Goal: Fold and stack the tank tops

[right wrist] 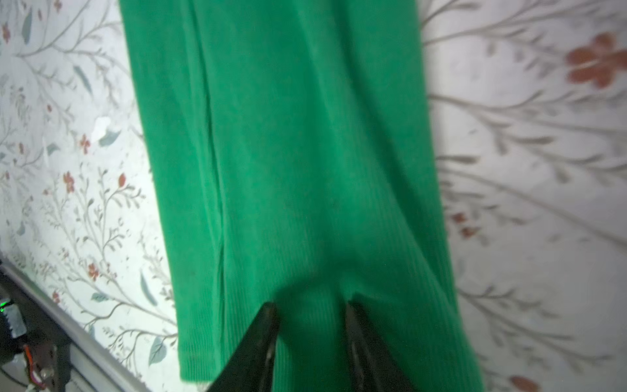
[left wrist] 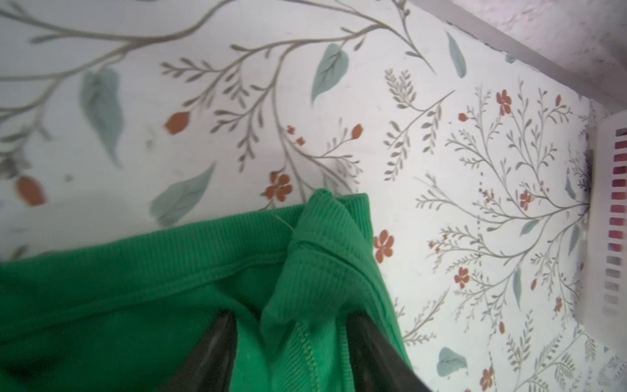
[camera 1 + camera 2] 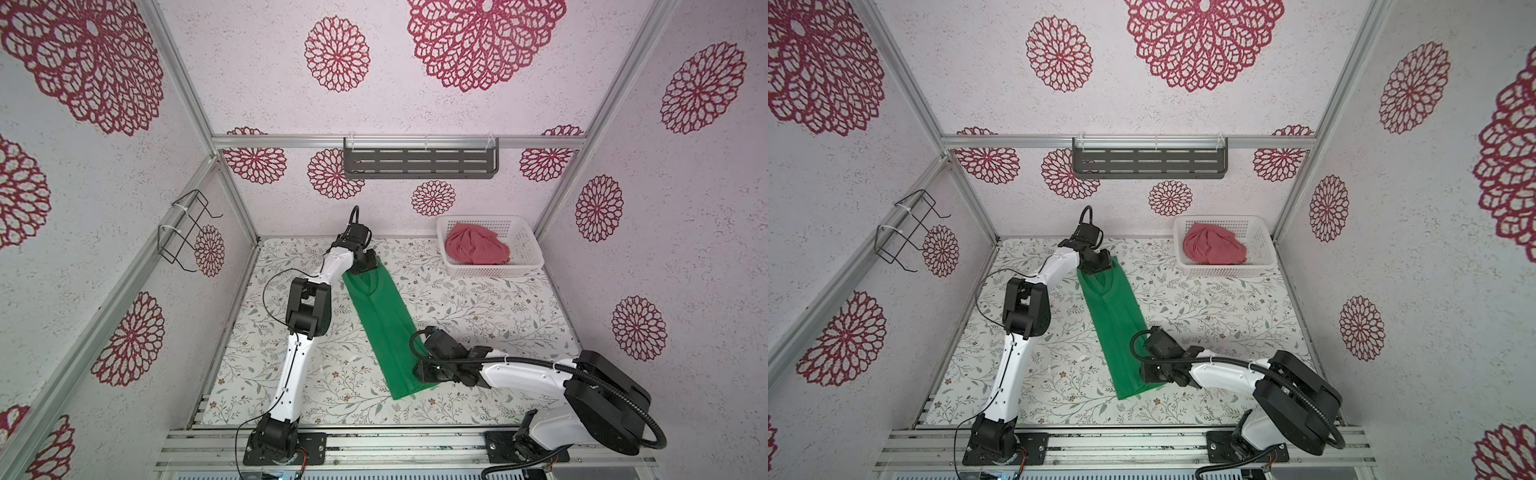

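The green tank top (image 3: 382, 324) (image 3: 1115, 328) lies on the flowered table as a long narrow strip, running diagonally from far centre to near centre. My left gripper (image 3: 365, 266) (image 2: 291, 317) sits at its far strap end, open, its fingers straddling a raised fold of green ribbed cloth (image 2: 315, 258). My right gripper (image 3: 419, 374) (image 1: 310, 305) is low over the near hem end (image 1: 288, 135), open, fingertips down on the cloth. The pinkish red tank top (image 3: 478, 249) (image 3: 1214, 245) lies crumpled in the white basket.
The white perforated basket (image 3: 532, 249) (image 2: 610, 220) stands at the table's far right corner. A grey slotted shelf (image 3: 419, 162) hangs on the back wall and a black wire rack (image 3: 187, 232) on the left wall. Walls enclose the table (image 3: 478, 311) on three sides.
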